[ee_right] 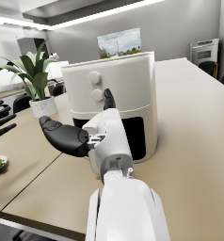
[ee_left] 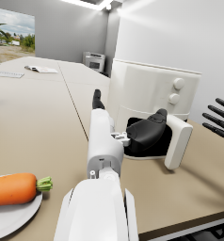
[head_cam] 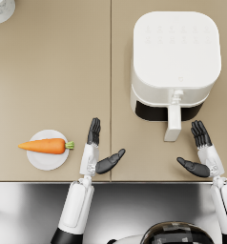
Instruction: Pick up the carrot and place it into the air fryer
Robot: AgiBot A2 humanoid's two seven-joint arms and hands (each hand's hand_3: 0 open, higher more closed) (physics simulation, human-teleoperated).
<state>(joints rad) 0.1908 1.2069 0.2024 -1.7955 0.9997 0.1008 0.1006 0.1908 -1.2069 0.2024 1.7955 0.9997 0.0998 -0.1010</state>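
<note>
- Two hands are up over the table, and you've got both empty, neither touching anything.
- Your left hand sits just to the right of the plate, fingers straight and pressed together pointing away from you, thumb swung wide toward the air fryer.
- Your right hand mirrors it on the far side, fingers extended forward, thumb jutting inward; it floats just beside the drawer handle, apart from it.
- From the left wrist view, that thumb crosses in front of the fryer's dark opening.
- Now the carrot: it's lying flat on the small white plate, near the table's front edge, left of your left hand.
- Its long axis runs side to side; tip points left, green stub toward your left hand.
- Tip overhangs the plate rim.
- In the left wrist view the carrot is cut off at the picture's edge, only the stem end showing.
- In the right wrist view you get just a sliver of it, too small to read.
- Whether the fryer drawer is pulled out, you can't quite tell; the handle sticks forward over the table.
</note>
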